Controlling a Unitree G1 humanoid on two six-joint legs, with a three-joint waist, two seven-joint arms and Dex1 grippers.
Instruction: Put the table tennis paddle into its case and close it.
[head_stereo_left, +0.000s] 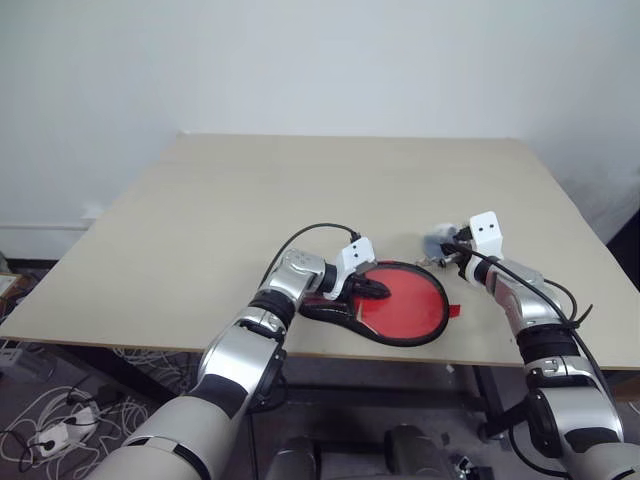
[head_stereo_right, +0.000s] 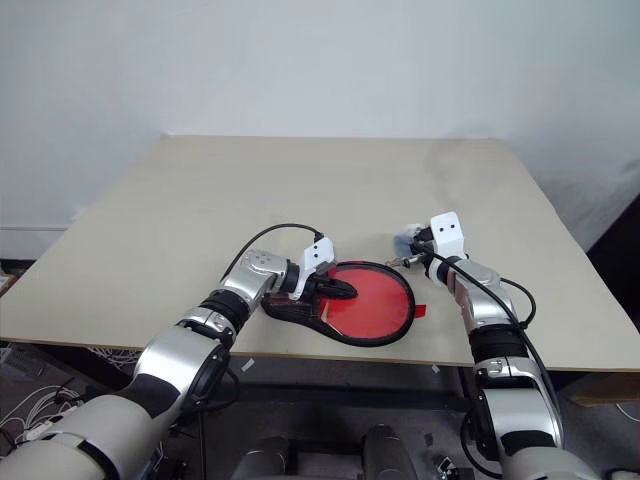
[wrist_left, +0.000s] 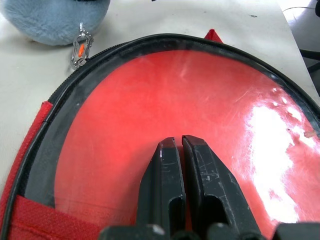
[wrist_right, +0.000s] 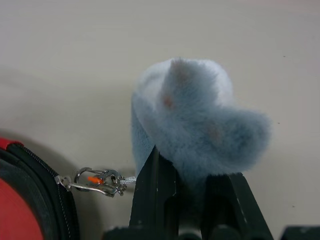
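Pinching a blue fluffy charm (wrist_right: 195, 120) clipped to the zipper, the right gripper (head_stereo_left: 452, 256) sat just right of the case (head_stereo_left: 405, 303), some way in from the table's (head_stereo_left: 300, 190) near edge; the shut left gripper (wrist_left: 182, 150) pressed its clear face.

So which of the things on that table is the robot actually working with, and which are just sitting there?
Part of the job:
- the case, red showing through its clear side
- the fluffy blue charm clipped to the zipper, gripped by the right gripper
- the left gripper, shut, pressing on the case

Just there:
- the table; nothing else lies on it
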